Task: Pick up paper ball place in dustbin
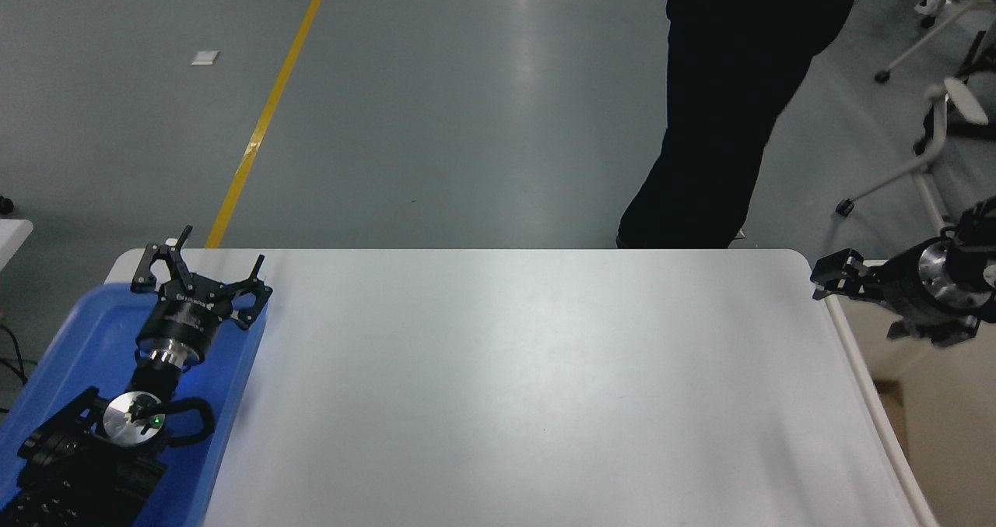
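The left gripper (201, 266), parked at eight o'clock over the blue tray (78, 332), holds its jaws spread apart; the right gripper (831, 274) at three o'clock is open too. It hangs over the rim of the dustbin (864, 379). No paper ball is visible on the table (498, 387). Swinging inward low risks clipping that rim. The tabletop offers wide room; a person (731, 107) stands at one o'clock.

I see the dustbin (871, 391), a big cream-beige plastic bin, standing just beside the right edge of the table. Only its long rounded rim and a part of the smooth inner wall show. I cannot find the paper ball anywhere.
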Controlling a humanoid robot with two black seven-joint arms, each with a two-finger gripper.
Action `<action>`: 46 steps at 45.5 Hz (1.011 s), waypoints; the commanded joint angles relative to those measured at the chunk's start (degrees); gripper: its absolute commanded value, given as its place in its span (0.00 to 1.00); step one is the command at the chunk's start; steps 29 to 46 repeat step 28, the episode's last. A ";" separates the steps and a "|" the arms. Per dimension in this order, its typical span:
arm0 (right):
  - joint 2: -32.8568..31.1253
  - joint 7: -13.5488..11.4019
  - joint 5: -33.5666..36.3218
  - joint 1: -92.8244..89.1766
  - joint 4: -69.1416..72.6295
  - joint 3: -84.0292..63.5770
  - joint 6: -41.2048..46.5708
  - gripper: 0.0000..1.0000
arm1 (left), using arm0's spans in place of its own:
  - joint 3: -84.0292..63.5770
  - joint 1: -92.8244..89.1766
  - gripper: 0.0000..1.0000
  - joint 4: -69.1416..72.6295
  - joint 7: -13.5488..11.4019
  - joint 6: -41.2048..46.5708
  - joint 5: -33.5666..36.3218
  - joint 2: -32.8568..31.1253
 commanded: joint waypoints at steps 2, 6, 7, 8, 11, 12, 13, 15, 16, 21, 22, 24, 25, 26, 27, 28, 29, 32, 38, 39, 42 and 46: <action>11.48 0.01 -0.39 17.12 5.24 -2.79 18.24 1.00 | 0.01 0.07 0.99 0.01 0.00 0.00 -0.04 0.07; 14.56 0.01 -0.39 20.55 5.24 -2.79 19.13 1.00 | 0.01 0.07 0.99 0.01 0.00 0.00 -0.04 -0.01; 15.17 0.01 -0.13 21.25 5.24 -2.79 19.13 1.00 | 0.01 0.07 0.99 0.01 0.00 0.00 -0.04 -0.01; 15.70 0.01 -0.04 22.04 5.33 -2.87 19.13 1.00 | 0.01 0.07 0.99 0.01 0.00 0.00 -0.04 0.07; 17.02 0.01 0.05 23.37 5.33 -2.88 19.13 1.00 | 0.01 0.07 0.99 0.01 0.00 0.00 -0.04 -0.01; 17.29 0.01 0.05 23.54 5.42 -2.88 19.13 1.00 | 0.01 0.07 0.99 0.01 0.00 0.00 -0.04 -0.01; 17.46 0.01 0.05 23.89 5.42 -2.96 19.13 1.00 | 0.01 0.07 0.99 0.01 0.00 0.00 -0.04 0.07; 17.64 0.01 0.14 24.25 5.42 -2.96 19.13 1.00 | 0.01 0.07 0.99 0.01 0.00 0.00 -0.04 -0.01; 17.73 0.01 0.14 24.68 5.42 -2.88 19.13 1.00 | -0.08 0.07 0.99 0.01 0.00 0.00 -0.04 -0.01; 18.61 0.01 0.14 26.27 5.33 -3.40 19.13 1.00 | 0.01 0.07 0.99 0.01 0.00 0.00 0.05 0.07; 18.61 0.01 0.14 26.27 5.33 -3.49 19.13 1.00 | 0.01 0.07 0.99 0.01 0.00 0.00 0.05 -0.01; 18.87 0.01 0.22 26.36 5.33 -3.75 19.13 1.00 | -0.08 0.07 0.99 0.01 0.00 0.00 0.05 0.07; 18.87 0.01 0.22 26.36 5.33 -3.84 19.13 1.00 | -0.08 0.07 0.99 0.01 0.00 0.00 0.05 0.07; 18.87 0.01 0.22 26.36 5.33 -4.02 19.13 1.00 | -0.08 0.07 0.99 0.01 0.00 0.00 0.05 0.07; 18.87 0.01 0.22 26.36 5.33 -4.11 19.13 1.00 | -0.08 0.07 0.99 0.01 0.00 0.00 0.05 -0.01; 18.87 0.01 0.22 26.36 5.33 -4.11 19.13 1.00 | 0.00 0.07 0.99 0.01 0.00 0.00 0.05 -0.01; 18.87 0.01 0.22 26.36 5.33 -4.11 19.13 1.00 | 0.00 0.07 0.99 0.01 0.00 0.00 0.05 -0.01; 18.87 0.01 0.22 26.36 5.33 -4.11 19.13 1.00 | 0.00 0.07 0.99 0.01 0.00 0.00 0.05 -0.01; 18.87 0.01 0.22 26.36 5.33 -4.11 19.13 1.00 | 0.00 0.07 0.99 0.01 0.00 0.00 0.05 -0.01; 18.87 0.01 0.22 26.36 5.33 -4.11 19.13 1.00 | 0.00 0.07 0.99 0.01 0.00 0.00 0.05 -0.01; 18.87 0.01 0.22 26.36 5.33 -4.11 19.13 1.00 | 0.00 0.07 0.99 0.01 0.00 0.00 0.05 -0.01; 18.87 0.01 0.22 26.36 5.33 -4.11 19.13 1.00 | 0.00 0.07 0.99 0.01 0.00 0.00 0.05 -0.01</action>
